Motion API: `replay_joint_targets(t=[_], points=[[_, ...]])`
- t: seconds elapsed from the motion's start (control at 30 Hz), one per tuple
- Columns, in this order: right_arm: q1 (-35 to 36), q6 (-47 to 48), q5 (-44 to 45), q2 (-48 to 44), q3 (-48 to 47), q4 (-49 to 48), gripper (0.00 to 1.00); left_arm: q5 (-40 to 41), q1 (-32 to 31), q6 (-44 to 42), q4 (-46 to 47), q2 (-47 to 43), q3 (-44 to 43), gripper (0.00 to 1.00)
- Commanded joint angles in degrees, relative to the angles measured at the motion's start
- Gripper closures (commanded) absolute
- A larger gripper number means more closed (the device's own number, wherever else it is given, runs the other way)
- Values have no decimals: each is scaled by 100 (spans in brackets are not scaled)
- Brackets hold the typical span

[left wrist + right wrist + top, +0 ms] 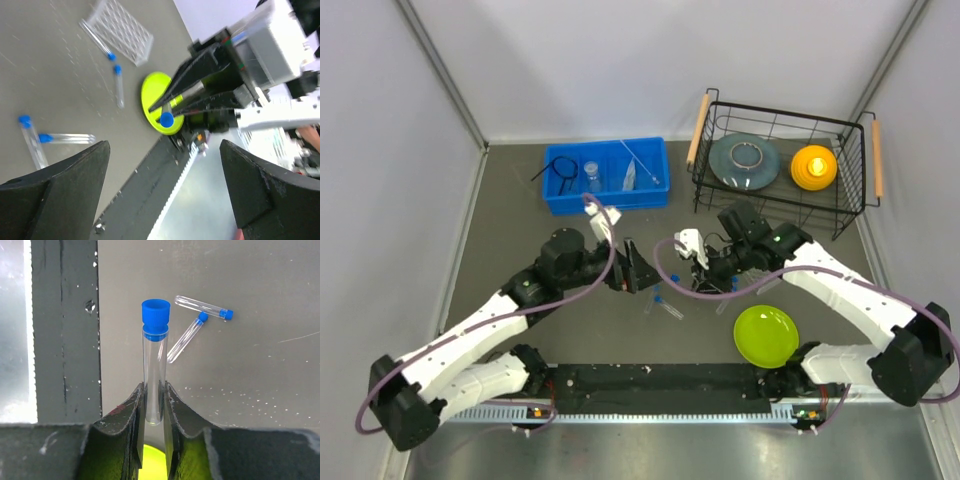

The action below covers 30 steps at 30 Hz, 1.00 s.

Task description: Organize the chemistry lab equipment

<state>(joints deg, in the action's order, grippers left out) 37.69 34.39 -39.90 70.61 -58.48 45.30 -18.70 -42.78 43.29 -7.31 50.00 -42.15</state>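
The right gripper (154,392) clenched a tube (154,360) by its base, long axis along the jaws, cap pointing at the left gripper (162,155); that one gaped empty opposite; the rack (122,32) lay nearer the right arm (840,290).

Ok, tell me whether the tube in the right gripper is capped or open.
Capped. The tube pinched in the right gripper wears a blue cap on its free end.

Wire basket (760,200) holds grey dish (745,159) and orange bowl (813,167); lime-green plate (766,335) lies apart.
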Motion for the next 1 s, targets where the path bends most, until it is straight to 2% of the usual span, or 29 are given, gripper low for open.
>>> replay_joint_targets(t=[0.0,0.03,0.17,0.27,0.47,0.7,0.97], points=[[194,823,158,-91,-76,356,88,-1776,16,573,1459,554,294,5],[229,841,141,-39,-93,383,88,-1856,16,689,1669,755,339,9],[326,920,88,58,-137,454,88,-2111,7,1208,2803,1064,611,14],[397,938,79,111,-173,471,88,-2138,7,1392,2980,1310,647,21],[441,955,79,155,-190,489,87,-2278,-19,1551,3139,1820,638,37],[458,947,88,164,-155,480,87,-2349,-81,1498,2964,2145,489,46],[458,929,79,164,-155,480,86,-2375,-186,1463,2797,2313,339,62]])
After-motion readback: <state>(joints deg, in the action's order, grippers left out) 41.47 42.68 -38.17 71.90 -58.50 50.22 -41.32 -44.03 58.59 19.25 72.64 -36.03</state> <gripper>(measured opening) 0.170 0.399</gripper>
